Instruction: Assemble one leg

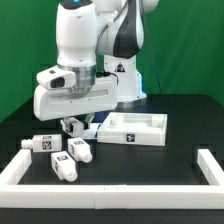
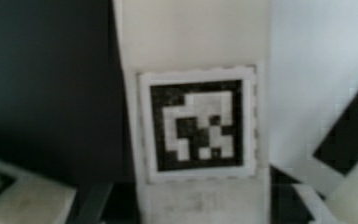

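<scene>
In the wrist view a white leg (image 2: pixel 194 40) with a black-and-white tag (image 2: pixel 197 125) runs lengthwise between my jaws. My gripper (image 2: pixel 194 203) has its dark fingers (image 2: pixel 101 200) pressed against both sides of the leg. In the exterior view my gripper (image 1: pixel 76 126) is low over the black table, just beside the white tray-like piece (image 1: pixel 135 130), with the held leg (image 1: pixel 88 128) mostly hidden under it. Three more legs lie on the table at the exterior view's left: one (image 1: pixel 40 143), one (image 1: pixel 80 150) and one (image 1: pixel 63 167).
A white raised border (image 1: pixel 110 180) runs along the front of the table and up the right side (image 1: pixel 205 165). The robot's base (image 1: pixel 118 75) stands behind, against a green backdrop. The tray-like piece also shows in the wrist view (image 2: pixel 327 60).
</scene>
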You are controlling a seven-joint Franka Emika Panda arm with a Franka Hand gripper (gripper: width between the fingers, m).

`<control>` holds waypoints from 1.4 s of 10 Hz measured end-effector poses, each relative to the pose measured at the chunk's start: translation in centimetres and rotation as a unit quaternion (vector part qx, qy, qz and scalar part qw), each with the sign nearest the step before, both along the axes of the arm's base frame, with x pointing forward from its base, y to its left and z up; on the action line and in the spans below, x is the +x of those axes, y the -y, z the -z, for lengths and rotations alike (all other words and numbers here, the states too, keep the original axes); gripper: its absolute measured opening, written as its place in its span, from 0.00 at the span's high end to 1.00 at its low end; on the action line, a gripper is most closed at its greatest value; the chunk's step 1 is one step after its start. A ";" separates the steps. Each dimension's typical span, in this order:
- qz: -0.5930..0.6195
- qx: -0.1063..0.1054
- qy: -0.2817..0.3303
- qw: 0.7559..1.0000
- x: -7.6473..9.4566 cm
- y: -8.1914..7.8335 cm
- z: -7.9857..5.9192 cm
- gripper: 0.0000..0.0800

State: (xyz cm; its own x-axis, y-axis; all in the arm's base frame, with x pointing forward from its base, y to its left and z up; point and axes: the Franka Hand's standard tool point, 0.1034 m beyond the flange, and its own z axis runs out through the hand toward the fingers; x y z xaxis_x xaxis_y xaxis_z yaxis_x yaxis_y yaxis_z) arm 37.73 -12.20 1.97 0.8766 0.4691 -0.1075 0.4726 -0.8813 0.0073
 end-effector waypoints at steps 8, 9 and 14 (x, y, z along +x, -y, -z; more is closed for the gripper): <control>-0.058 -0.017 0.060 0.996 1.9 0.0 -1.2 0.20; -0.015 -0.010 0.046 0.999 1.8 -1.7 -1.7 0.19; 0.145 0.008 -0.008 0.989 2.1 -6.3 -3.9 0.19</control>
